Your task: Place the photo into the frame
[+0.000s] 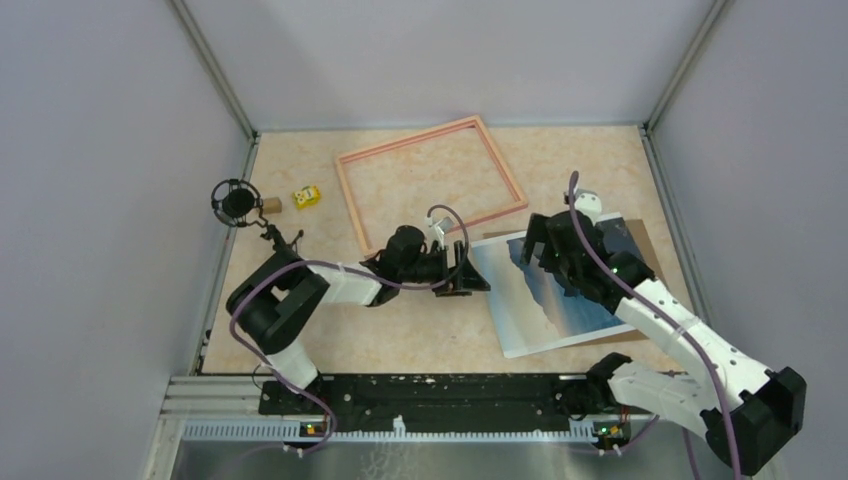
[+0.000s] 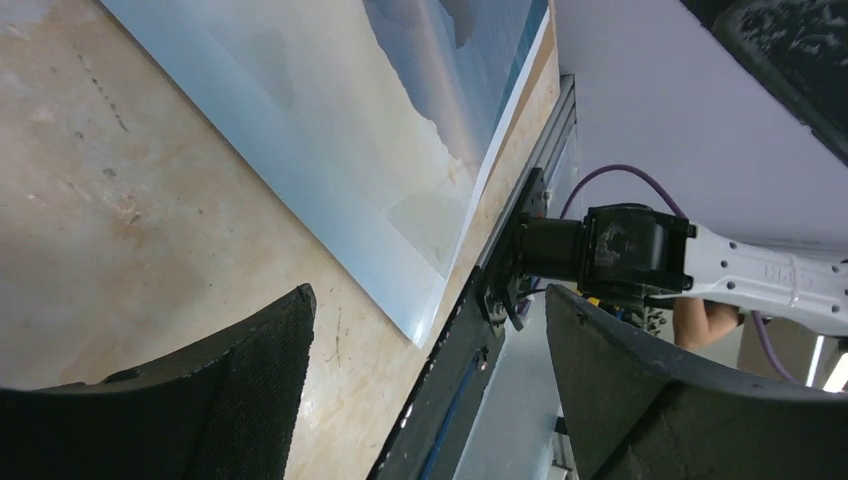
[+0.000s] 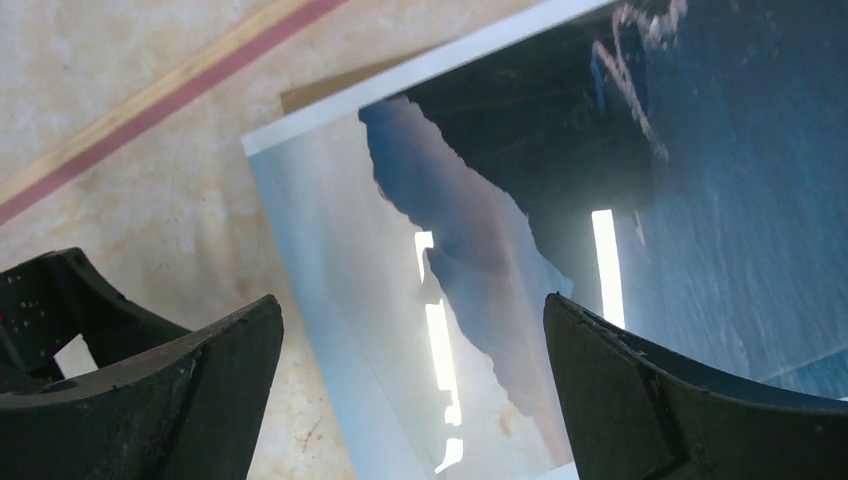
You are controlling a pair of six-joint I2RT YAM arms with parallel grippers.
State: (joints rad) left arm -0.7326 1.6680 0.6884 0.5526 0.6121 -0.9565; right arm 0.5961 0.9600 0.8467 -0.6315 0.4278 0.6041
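Note:
The photo [image 1: 560,305] lies face up at the right centre of the table, its far edge over a brown cardboard backing board [image 1: 640,240]. The salmon-pink frame [image 1: 410,138] lies flat at the back centre with nothing inside it. My left gripper [image 1: 475,272] is open and empty, low at the photo's left edge. In the left wrist view the photo [image 2: 380,130] lies ahead of the open gripper [image 2: 430,340]. My right gripper [image 1: 535,250] is open and empty above the photo's far left part. The right wrist view shows the photo [image 3: 520,250] between and below the gripper's [image 3: 415,340] spread fingers, with a frame rail [image 3: 170,95] beyond.
A black round wire object [image 1: 238,202], a small wooden block [image 1: 271,205] and a yellow cube [image 1: 307,196] sit at the back left. Grey walls enclose the table on three sides. The right arm's base [image 2: 620,250] stands at the near edge.

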